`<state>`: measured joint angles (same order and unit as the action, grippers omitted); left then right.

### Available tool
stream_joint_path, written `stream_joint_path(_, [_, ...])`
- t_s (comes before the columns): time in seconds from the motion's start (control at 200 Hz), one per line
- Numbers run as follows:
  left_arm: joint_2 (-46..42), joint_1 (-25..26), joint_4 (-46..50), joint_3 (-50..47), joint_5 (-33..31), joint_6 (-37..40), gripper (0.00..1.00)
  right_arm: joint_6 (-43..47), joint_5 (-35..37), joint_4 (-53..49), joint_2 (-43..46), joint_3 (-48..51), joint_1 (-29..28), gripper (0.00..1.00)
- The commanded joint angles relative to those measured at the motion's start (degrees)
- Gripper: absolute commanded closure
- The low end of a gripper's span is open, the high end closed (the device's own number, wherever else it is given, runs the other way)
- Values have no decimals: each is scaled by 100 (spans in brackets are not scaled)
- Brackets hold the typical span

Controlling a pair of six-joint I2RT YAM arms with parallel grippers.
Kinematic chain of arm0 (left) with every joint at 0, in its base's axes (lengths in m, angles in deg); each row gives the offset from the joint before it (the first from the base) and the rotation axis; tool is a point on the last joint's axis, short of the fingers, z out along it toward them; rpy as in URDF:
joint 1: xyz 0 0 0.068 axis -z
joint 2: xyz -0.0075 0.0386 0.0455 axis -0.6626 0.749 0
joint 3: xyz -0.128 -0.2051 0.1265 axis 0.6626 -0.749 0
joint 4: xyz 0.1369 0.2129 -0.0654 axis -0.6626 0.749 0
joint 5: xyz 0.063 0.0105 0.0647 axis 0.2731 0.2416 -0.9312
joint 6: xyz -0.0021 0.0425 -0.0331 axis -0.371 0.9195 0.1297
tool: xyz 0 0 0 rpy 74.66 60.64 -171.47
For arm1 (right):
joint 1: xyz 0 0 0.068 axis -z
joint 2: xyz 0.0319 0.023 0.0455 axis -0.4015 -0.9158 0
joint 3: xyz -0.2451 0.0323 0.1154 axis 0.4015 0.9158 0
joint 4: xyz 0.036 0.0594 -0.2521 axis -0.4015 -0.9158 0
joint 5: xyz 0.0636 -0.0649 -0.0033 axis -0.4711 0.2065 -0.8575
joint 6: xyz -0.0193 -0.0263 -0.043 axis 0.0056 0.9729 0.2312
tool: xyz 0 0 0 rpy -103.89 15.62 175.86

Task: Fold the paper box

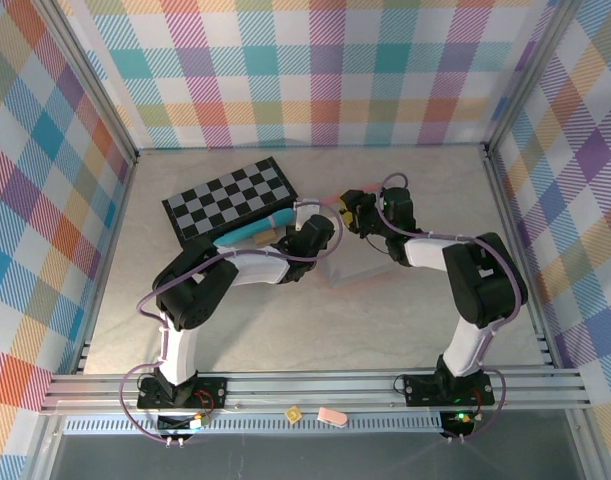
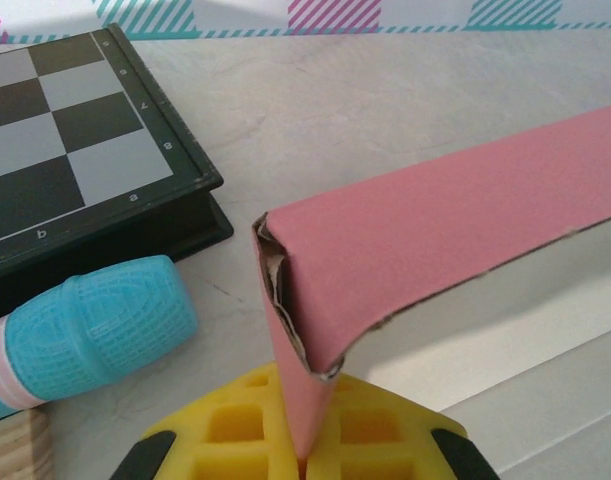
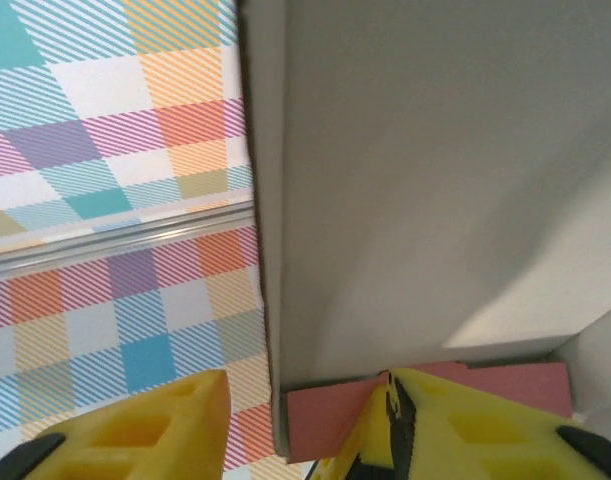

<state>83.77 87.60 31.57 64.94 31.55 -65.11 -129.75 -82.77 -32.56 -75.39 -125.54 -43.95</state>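
The paper box (image 1: 361,266) lies mid-table between the two arms, pink outside and greyish inside. In the left wrist view a long pink wall (image 2: 435,225) stands up, and its folded corner runs down into my left gripper (image 2: 307,462), whose yellow fingers (image 2: 230,430) are shut on that pink flap. My left gripper (image 1: 321,238) sits at the box's left end. At the far side is my right gripper (image 1: 354,212). In the right wrist view my right gripper (image 3: 305,430) is open. The box's grey panel (image 3: 435,180) and a pink strip (image 3: 325,415) stand between its fingers, against the right one.
A black-and-grey checkered board (image 1: 231,196) lies at the back left, close to the box (image 2: 65,150). A teal bar (image 1: 249,234) rests just in front of it (image 2: 95,330). Two small pieces (image 1: 331,415) sit on the front rail. Plaid walls enclose the table.
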Motion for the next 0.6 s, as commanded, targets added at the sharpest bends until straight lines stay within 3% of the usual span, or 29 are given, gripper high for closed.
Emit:
stream_joint_path(0.0, [-290,43,846,148,81,50,100,348,56,-816,470,-234,12,42])
stream_joint_path(0.13, [-441,26,1440,292,255,0,100,534,197,-1794,935,-553,54,27])
stream_joint_path(0.295, [-609,-21,2351,588,306,-179,100,594,352,-2567,1413,-804,127,20])
stream_joint_path(0.475, [-657,-174,3787,1339,589,-419,100,970,508,-3771,1758,-1371,280,22])
stream_joint_path(0.595, [-628,-333,4796,1976,965,-625,100,1611,708,-5448,1731,-2262,441,24])
